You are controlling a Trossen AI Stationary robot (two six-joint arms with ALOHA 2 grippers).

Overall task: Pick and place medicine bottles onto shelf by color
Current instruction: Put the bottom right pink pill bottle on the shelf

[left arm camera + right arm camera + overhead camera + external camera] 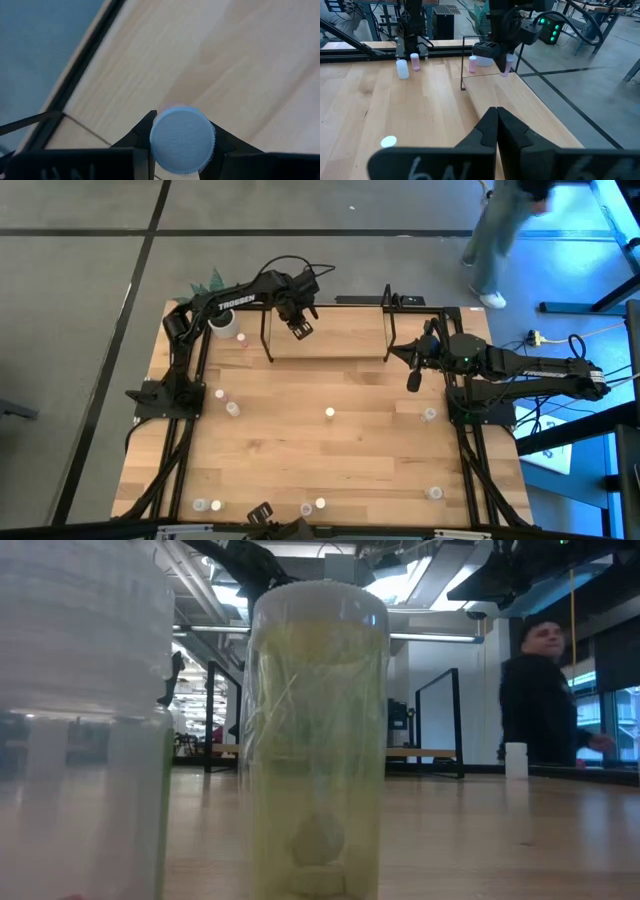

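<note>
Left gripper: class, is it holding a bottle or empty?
Holding. The left gripper has its fingers either side of a bottle above the shelf.

Shelf [330, 345]: low light-wood board framed by thin black rods with upright posts, at the table's 12 o'clock edge. One pink-tinted bottle [182, 139], ridged white cap up, held upright between dark fingers just above the shelf's 9 o'clock end. Other small whitish bottles [329, 413] stand scattered on the table, at centre and toward 3, 6 and 9 o'clock.
</note>
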